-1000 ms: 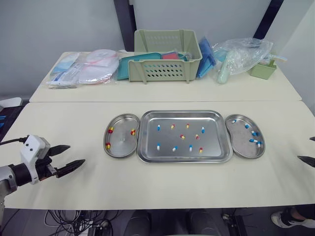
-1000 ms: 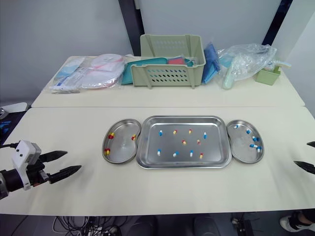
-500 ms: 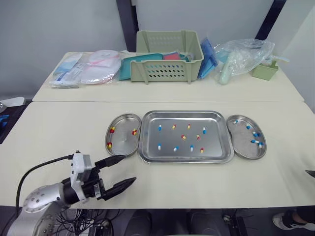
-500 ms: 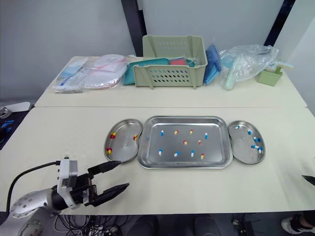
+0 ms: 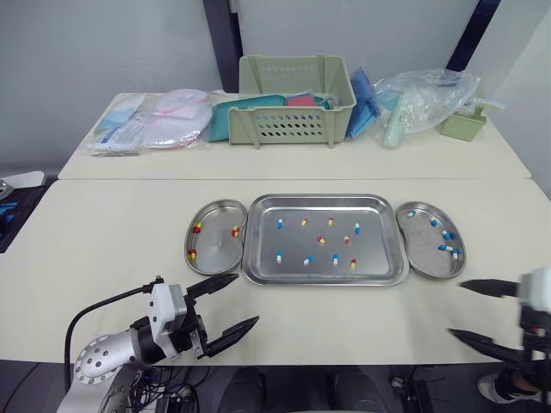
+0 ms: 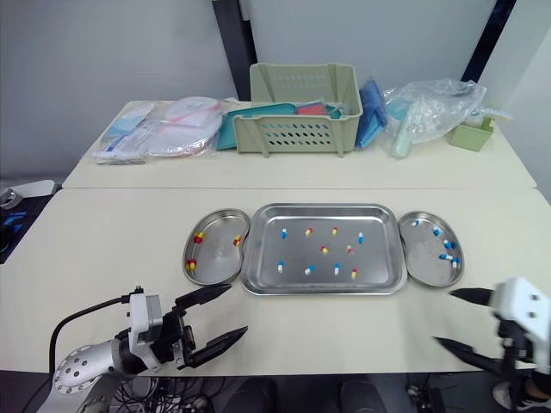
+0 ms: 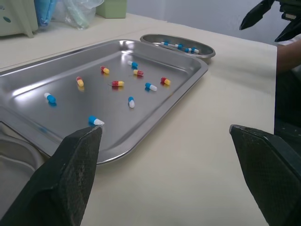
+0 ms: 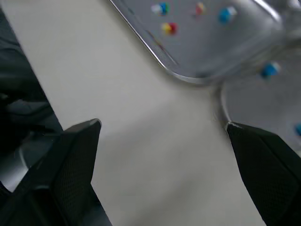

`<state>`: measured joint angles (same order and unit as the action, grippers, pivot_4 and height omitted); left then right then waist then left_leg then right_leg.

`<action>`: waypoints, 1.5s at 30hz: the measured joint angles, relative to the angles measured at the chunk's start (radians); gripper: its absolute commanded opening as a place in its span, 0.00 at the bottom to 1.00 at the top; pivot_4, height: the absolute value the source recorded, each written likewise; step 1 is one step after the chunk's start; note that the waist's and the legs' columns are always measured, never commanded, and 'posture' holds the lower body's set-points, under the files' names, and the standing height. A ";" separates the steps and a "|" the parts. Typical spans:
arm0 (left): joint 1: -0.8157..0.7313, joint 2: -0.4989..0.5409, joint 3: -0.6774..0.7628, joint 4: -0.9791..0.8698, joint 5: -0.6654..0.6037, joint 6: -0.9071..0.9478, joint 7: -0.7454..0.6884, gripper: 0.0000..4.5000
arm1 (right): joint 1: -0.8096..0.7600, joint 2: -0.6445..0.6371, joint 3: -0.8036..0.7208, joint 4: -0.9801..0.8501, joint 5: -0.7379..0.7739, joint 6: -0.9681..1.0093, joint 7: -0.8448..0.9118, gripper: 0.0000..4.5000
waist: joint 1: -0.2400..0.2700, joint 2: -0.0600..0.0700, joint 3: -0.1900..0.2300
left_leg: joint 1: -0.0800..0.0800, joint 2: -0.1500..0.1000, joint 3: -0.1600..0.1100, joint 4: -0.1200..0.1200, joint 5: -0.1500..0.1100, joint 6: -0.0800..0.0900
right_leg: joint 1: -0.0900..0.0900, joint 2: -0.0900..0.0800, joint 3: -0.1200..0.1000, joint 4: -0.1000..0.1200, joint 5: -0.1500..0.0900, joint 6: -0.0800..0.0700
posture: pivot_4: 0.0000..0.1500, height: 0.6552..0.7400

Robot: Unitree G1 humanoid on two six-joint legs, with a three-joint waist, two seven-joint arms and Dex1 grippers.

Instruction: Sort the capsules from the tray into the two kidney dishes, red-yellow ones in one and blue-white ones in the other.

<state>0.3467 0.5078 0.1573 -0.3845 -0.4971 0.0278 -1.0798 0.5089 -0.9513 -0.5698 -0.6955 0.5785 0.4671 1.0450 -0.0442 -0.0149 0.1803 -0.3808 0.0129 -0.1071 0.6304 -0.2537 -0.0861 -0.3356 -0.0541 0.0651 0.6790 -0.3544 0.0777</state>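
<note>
We find left gripper [image 5: 247, 298] and right gripper [image 5: 455, 308] both spread wide, empty. Risk: a low approach strikes the tray [image 5: 323, 280] rim, scattering mixed capsules [image 5: 278, 255].

Two cream tables stand edge to edge, long sides abutting. The near table [image 5: 103, 249] carries three steel items in one row along its middle: a rectangular tray [image 5: 379, 258] at centre, one kidney dish [image 5: 213, 258] just beside the tray's end towards the table's left edge, and a second kidney dish [image 5: 426, 258] just beside its opposite end.

The far table [image 5: 284, 159] carries a green slotted basket [image 5: 293, 125] at centre. Sealed clear packets [image 5: 159, 120] lie towards its left edge. A teal tray [image 5: 219, 116] sits against the basket's left side, and blue packs [image 5: 362, 90] lean at its right side. A clear plastic bag [image 5: 426, 90] and a small green container [image 5: 461, 123] sit near the right edge.
</note>
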 measured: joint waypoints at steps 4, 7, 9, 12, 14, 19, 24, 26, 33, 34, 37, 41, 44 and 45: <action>0.012 0.003 0.002 0.002 -0.001 -0.010 0.000 1.00 | -0.188 0.061 0.197 -0.114 0.036 0.121 -0.190 1.00 | 0.007 -0.003 0.000 | -0.001 0.000 -0.001 0.000 0.000 0.000 | -0.001 0.000 0.000 0.000 0.000 0.000 | 1.00 1.00; 0.014 0.005 0.001 0.002 -0.003 -0.014 0.007 1.00 | -0.436 0.142 0.431 -0.126 0.020 0.229 -0.329 1.00 | 0.008 -0.004 0.000 | 0.000 0.000 -0.001 0.000 0.000 0.000 | -0.001 0.000 -0.001 0.000 0.000 0.000 | 1.00 1.00; 0.013 0.005 -0.005 0.003 -0.002 -0.015 0.011 1.00 | -0.563 0.189 0.561 -0.100 -0.022 0.263 -0.377 1.00 | 0.008 -0.004 0.000 | -0.001 0.000 -0.001 0.000 0.000 0.000 | -0.002 0.000 -0.001 0.001 0.000 0.000 | 1.00 1.00; 0.014 0.005 -0.009 0.003 0.001 -0.020 0.021 1.00 | -0.704 0.233 0.724 -0.031 -0.091 0.305 -0.408 1.00 | 0.013 -0.004 0.000 | -0.002 0.000 -0.002 0.000 0.000 0.000 | -0.002 0.000 -0.002 -0.001 0.000 0.000 | 1.00 1.00; 0.020 0.004 -0.013 0.003 0.002 -0.026 0.025 1.00 | -0.743 0.257 0.809 0.003 -0.129 0.305 -0.409 1.00 | 0.017 -0.005 0.000 | -0.003 0.000 -0.004 0.000 0.000 0.000 | -0.003 0.000 -0.003 -0.001 0.000 0.000 | 1.00 1.00; 0.024 0.003 -0.023 0.003 0.009 -0.041 0.033 1.00 | -0.801 0.326 0.962 0.122 -0.229 0.254 -0.393 0.80 | 0.012 -0.004 0.000 | -0.002 0.000 -0.003 0.000 0.000 0.000 | -0.003 0.000 -0.003 0.001 0.000 0.000 | 1.00 1.00; 0.021 0.004 -0.036 0.003 0.010 -0.042 0.042 1.00 | -0.889 0.384 1.013 0.225 -0.289 0.215 -0.367 0.59 | 0.009 -0.004 0.000 | -0.002 0.000 -0.003 0.000 0.000 0.000 | -0.003 0.000 -0.002 0.001 0.000 -0.001 | 1.00 1.00; 0.017 0.005 -0.036 0.004 0.010 -0.044 0.043 1.00 | -0.963 0.424 1.032 0.290 -0.309 0.212 -0.348 0.59 | 0.006 -0.004 0.000 | -0.002 0.000 -0.004 0.000 0.000 0.000 | -0.003 0.000 -0.003 0.001 0.000 -0.001 | 1.00 1.00; 0.015 0.007 -0.041 0.005 0.011 -0.055 0.045 1.00 | -1.124 0.528 1.111 0.537 -0.401 0.164 -0.286 0.59 | 0.003 -0.004 0.000 | -0.002 0.000 -0.003 0.000 0.000 0.000 | -0.005 0.000 -0.002 0.001 0.000 -0.001 | 1.00 1.00; 0.016 0.007 -0.041 0.005 0.012 -0.055 0.045 1.00 | -1.131 0.533 1.117 0.557 -0.406 0.156 -0.279 0.59 | 0.003 -0.004 0.000 | -0.002 0.000 -0.003 0.000 0.000 0.000 | -0.005 0.000 -0.002 0.001 0.000 -0.001 | 1.00 1.00; 0.018 0.007 -0.044 0.005 0.013 -0.057 0.046 1.00 | -1.163 0.557 1.137 0.651 -0.443 0.116 -0.239 0.59 | 0.002 -0.004 0.000 | -0.003 0.000 -0.003 0.000 0.000 0.000 | -0.006 0.000 -0.002 0.002 0.000 -0.001 | 1.00 1.00; 0.019 0.007 -0.044 0.005 0.015 -0.058 0.048 1.00 | -1.181 0.574 1.143 0.716 -0.471 0.084 -0.205 0.59 | 0.000 -0.004 0.000 | -0.003 0.000 -0.003 0.000 0.000 0.000 | -0.006 0.000 -0.002 0.002 0.000 -0.001 | 1.00 1.00; 0.022 0.007 -0.045 0.005 0.018 -0.058 0.053 1.00 | -1.195 0.593 1.143 0.767 -0.489 0.057 -0.183 0.59 | -0.004 -0.004 0.000 | -0.003 0.000 -0.003 0.000 0.000 0.000 | -0.006 0.000 -0.002 0.002 0.000 -0.001 | 1.00 1.00; 0.022 0.007 -0.045 0.005 0.020 -0.058 0.056 1.00 | -1.197 0.601 1.143 0.785 -0.495 0.044 -0.174 0.59 | -0.005 -0.004 0.000 | -0.003 0.000 -0.003 -0.001 0.000 0.000 | -0.006 0.000 -0.002 0.002 0.000 -0.001 | 1.00 1.00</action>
<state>0.3691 0.5150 0.1119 -0.3800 -0.4769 -0.0303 -1.0237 -0.6883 -0.3506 0.5736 0.0896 0.0834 0.5115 0.8710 -0.0491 -0.0191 0.1801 -0.3835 0.0131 -0.1103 0.6299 -0.2536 -0.0861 -0.3418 -0.0540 0.0631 0.6808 -0.3543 0.0770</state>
